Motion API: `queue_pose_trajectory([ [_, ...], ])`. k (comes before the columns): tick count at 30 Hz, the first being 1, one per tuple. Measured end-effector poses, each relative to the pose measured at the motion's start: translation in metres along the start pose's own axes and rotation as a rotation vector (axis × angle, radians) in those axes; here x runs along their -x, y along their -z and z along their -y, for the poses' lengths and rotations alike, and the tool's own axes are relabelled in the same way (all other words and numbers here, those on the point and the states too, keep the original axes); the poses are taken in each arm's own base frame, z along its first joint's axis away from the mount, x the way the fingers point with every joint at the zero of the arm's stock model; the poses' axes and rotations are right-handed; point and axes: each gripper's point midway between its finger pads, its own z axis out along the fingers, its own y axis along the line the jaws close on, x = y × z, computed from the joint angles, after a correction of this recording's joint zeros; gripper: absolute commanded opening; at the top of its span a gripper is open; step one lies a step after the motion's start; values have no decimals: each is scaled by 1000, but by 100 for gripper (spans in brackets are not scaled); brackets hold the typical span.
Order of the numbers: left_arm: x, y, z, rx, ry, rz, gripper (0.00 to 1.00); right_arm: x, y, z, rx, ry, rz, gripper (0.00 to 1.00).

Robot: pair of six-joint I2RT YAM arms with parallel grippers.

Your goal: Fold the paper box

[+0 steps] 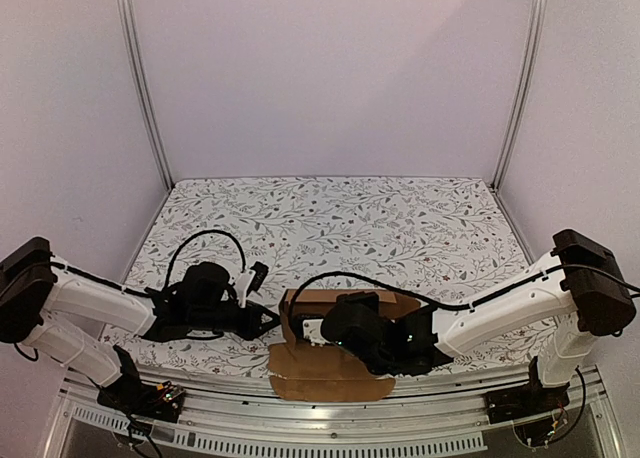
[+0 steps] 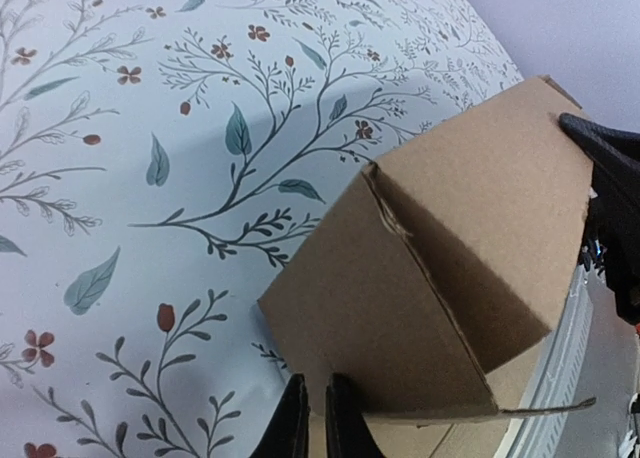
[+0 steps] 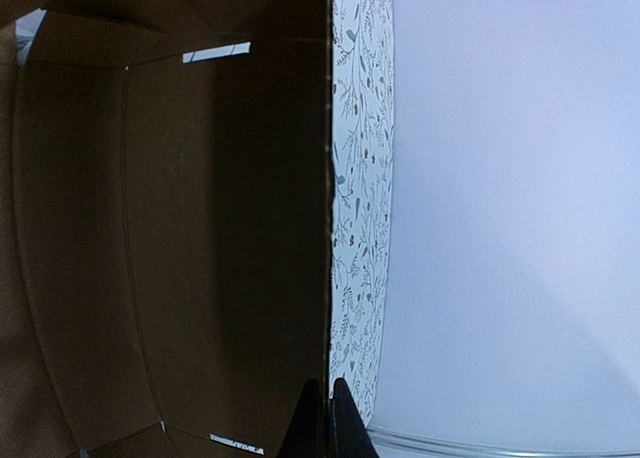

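Paper box (image 1: pixel 320 300) is found half erected at the near edge of the table (image 1: pixel 330 218), walls raised, one flap laid flat toward the arms. Right gripper (image 3: pixel 325 420) is reached inside, fingers pinched on a side wall's edge, seemingly so that the wall is held upright. Left gripper (image 2: pixel 312 425), fingers drawn nearly together with nothing seen between them, is set low at the box's left end, likely as a brace.

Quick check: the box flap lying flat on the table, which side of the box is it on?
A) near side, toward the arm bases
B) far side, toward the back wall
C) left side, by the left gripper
A: the top view shows the flat flap spreading out from the box toward the near side.
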Motion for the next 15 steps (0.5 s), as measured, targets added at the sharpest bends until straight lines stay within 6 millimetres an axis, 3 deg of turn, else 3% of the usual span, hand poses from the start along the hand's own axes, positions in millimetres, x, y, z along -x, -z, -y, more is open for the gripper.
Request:
queue_pose_trajectory([
  [15, -2, 5, 15, -25, -57, 3, 15, -1, 1, -1, 3, 3, -6, 0],
])
